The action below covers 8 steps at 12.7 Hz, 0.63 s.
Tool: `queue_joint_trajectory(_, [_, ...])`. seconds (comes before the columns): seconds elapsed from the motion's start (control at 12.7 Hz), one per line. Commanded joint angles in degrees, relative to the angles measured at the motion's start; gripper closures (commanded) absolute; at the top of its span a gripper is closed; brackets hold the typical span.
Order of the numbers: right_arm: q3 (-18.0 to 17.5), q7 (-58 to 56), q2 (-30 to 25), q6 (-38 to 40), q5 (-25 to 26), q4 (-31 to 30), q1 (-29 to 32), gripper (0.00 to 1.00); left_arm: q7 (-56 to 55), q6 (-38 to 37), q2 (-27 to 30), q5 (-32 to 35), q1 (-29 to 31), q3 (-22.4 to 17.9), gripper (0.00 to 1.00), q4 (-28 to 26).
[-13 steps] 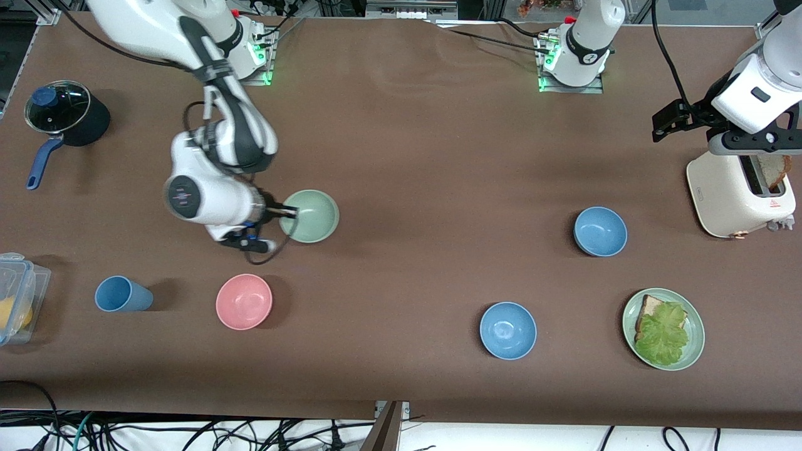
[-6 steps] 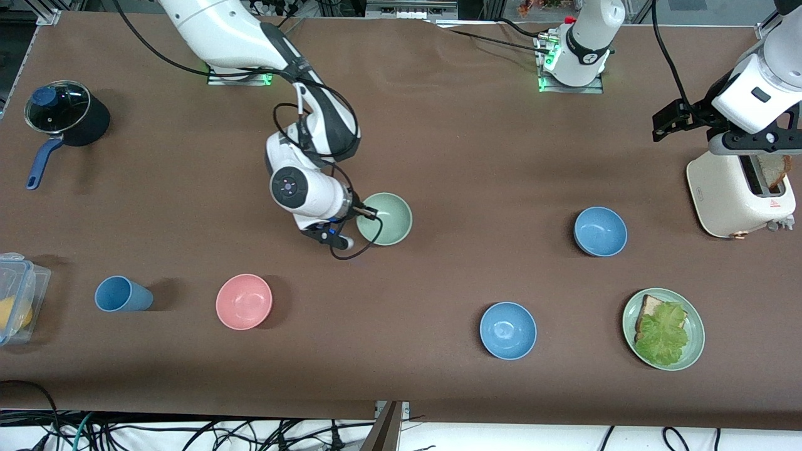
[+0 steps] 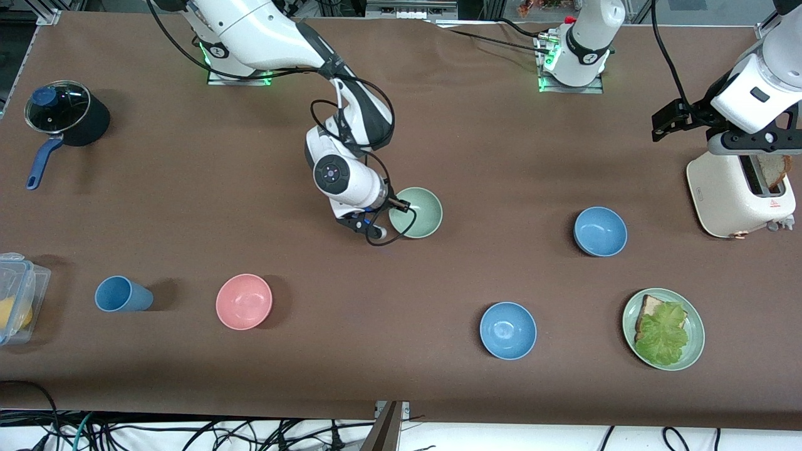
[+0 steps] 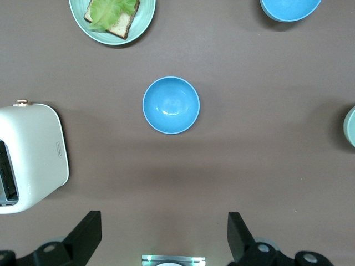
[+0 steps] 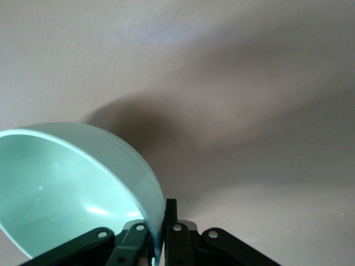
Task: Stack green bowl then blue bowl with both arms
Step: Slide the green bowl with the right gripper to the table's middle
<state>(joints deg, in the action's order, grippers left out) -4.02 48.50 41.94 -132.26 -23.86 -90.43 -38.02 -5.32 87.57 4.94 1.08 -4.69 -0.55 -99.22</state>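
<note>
Carrying the green bowl [image 3: 416, 212]

We are pinching its rim at 9 o'clock in the closed right gripper [image 3: 396, 205], interior facing up for stacking; left gripper [image 4: 161, 235] is waiting fully open.

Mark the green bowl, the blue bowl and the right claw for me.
green bowl [image 3: 418, 212], front view, inner floor.
blue bowl [image 3: 600, 230], front view, inner floor.
right claw [image 3: 396, 204], front view, fingertips pinching the green bowl's rim.

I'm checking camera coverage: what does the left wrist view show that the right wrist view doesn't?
Only the left wrist view: the toaster, the green plate with bread and lettuce, two blue bowls and the open left gripper. Only the right wrist view: the right gripper shut on its rim. Both: the green bowl and the brown table.
</note>
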Motion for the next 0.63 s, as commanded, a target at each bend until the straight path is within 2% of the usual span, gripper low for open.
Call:
queue_joint_trajectory(0.0, [0.51,0.63,3.32,-0.36,-1.19,3.59,-2.49,1.0,-0.04,-1.0,-0.63,-0.12,0.21,-0.06,0.0,1.31])
queue_joint_trajectory(0.16, [0.51,1.94,4.9,-3.51,-1.45,3.95,-3.89,1.0,-0.04,-0.82,-1.5,-0.03,0.12,-0.32,0.0,1.31])
queue_joint_trajectory(0.24, [0.51,1.95,5.26,-4.14,-1.45,3.95,-4.25,1.0,0.74,-0.48,-4.64,-0.2,0.38,-1.02,0.0,1.49])
queue_joint_trajectory(0.32, [0.51,1.77,5.61,-4.32,-1.36,3.95,-4.34,1.0,0.84,0.14,-4.5,-0.46,0.56,-2.33,0.0,1.84])
queue_joint_trajectory(0.4, [0.51,1.77,5.52,-4.32,-1.36,4.04,-4.25,0.79,0.84,0.75,-4.41,-0.21,0.47,-2.78,0.0,1.75])
queue_joint_trajectory(0.47, [0.77,1.07,4.74,-3.71,-0.67,4.21,-4.17,0.01,0.75,2.76,-4.41,-0.12,0.39,-2.7,0.0,1.32])
queue_joint_trajectory(0.55, [1.03,0.55,3.6,-3.44,0.21,4.65,-3.9,0.0,0.84,3.39,-4.32,-0.2,0.47,-2.7,0.0,1.05])
